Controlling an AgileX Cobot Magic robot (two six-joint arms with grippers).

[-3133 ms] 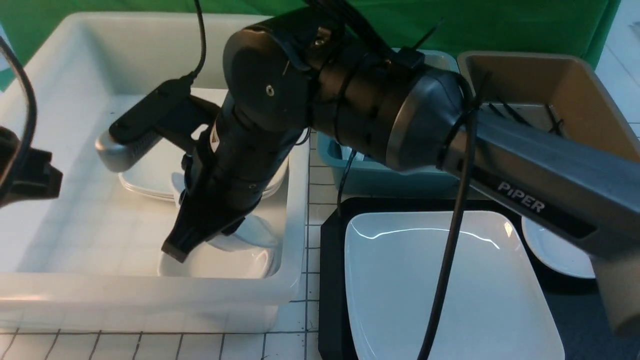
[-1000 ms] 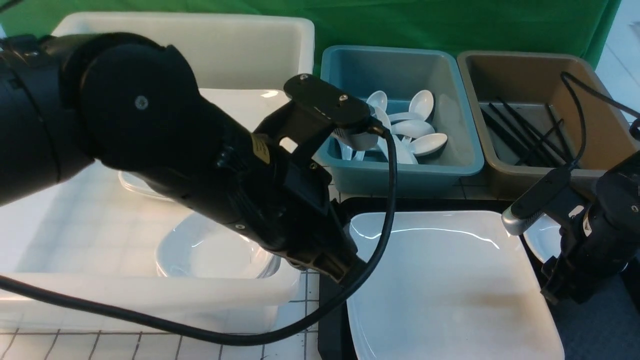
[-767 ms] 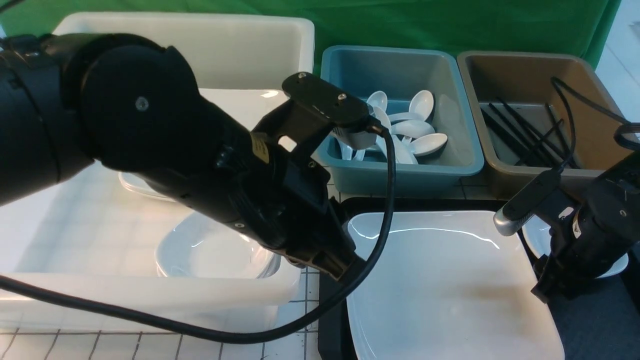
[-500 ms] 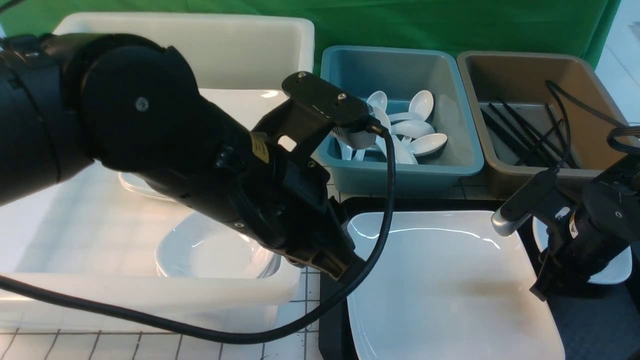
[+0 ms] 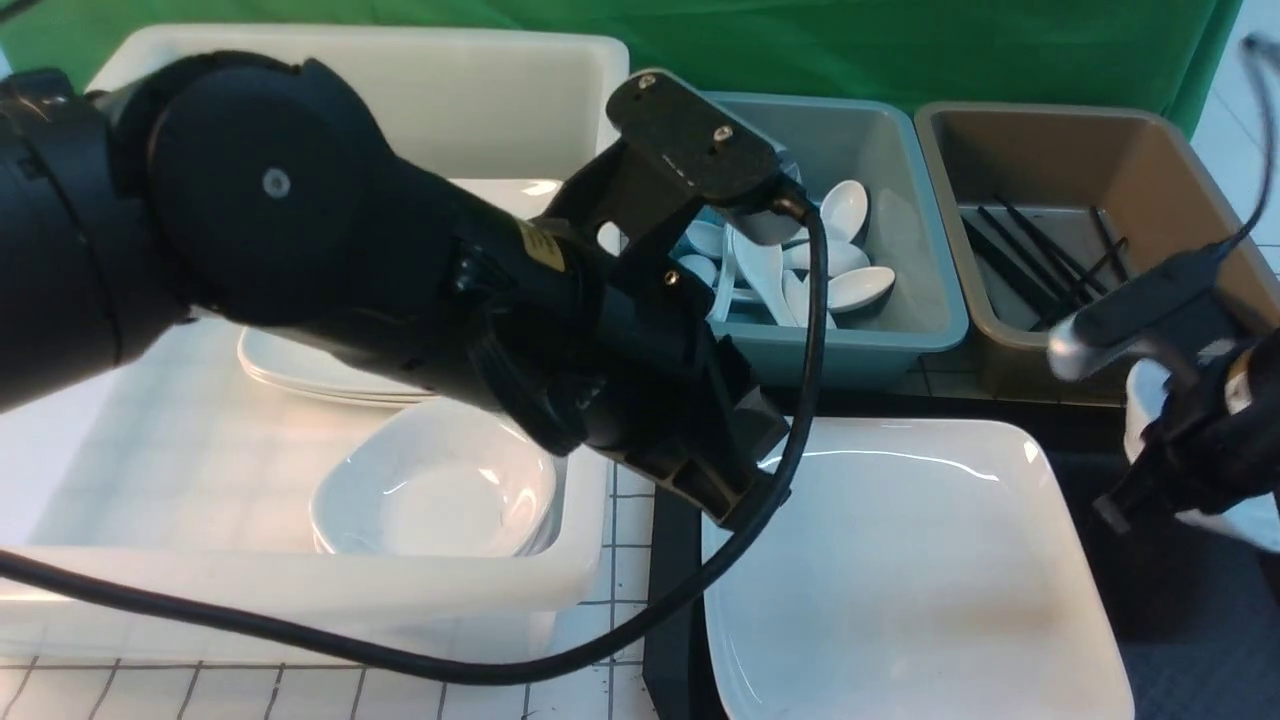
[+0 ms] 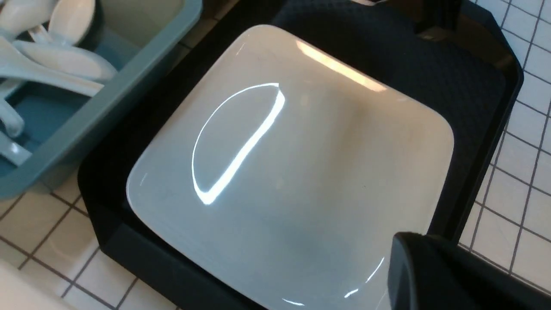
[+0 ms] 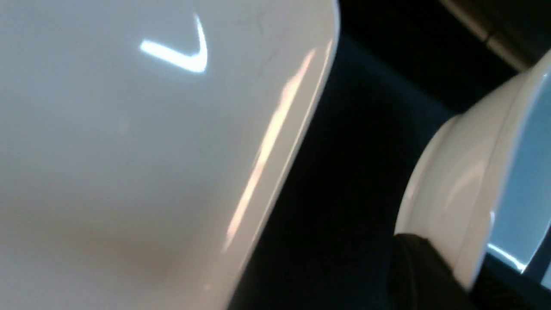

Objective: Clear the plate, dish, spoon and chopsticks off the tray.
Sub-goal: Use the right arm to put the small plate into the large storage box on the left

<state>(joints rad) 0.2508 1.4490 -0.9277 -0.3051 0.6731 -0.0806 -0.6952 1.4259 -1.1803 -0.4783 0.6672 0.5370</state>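
right claw grips dish, plate flat on tray

front view: plate [image 5: 900,570] lies flat on the tray [image 5: 672,600] and covers its left and middle. left arm reaches in from the left. left claw [image 5: 738,495] hangs over the tray's left rim, at the plate's far left corner. cannot tell whether its jaws are apart or together. right claw [image 5: 1115,510] is at the right edge of the view, blurred, over the tray's right side. it is clenched on the dish [image 5: 1235,525], which is tipped up steeply. cannot tell whether the dish touches the tray. beyond the tray stand two bins side by side: a blue bin [image 5: 900,330] with spoons [image 5: 845,285] piled in it, and a brown bin [image 5: 1010,365] with chopsticks [image 5: 1030,268] lying loose in it. left of the tray is a white tub [image 5: 300,590]. it holds a stack of small bowls [image 5: 440,495] near the front and a stack of flat plates [image 5: 300,372] further back.

left wrist view: plate [image 6: 292,172] sits on the tray [image 6: 473,86], with a bright arc of glare on it. one dark finger [image 6: 434,271] shows over the plate's edge. its mate is out of frame, so the claw's state is unknown here too. blue bin [image 6: 120,86] with spoons [image 6: 64,64] stands just beside the tray. gridded table [image 6: 529,150] lies around.

right wrist view: close and soft. plate [image 7: 129,150] edge, then a strip of dark tray [image 7: 344,172], then the dish [image 7: 465,193] with its underside in view. one dark finger [image 7: 413,267] is pressed against the dish's rim.
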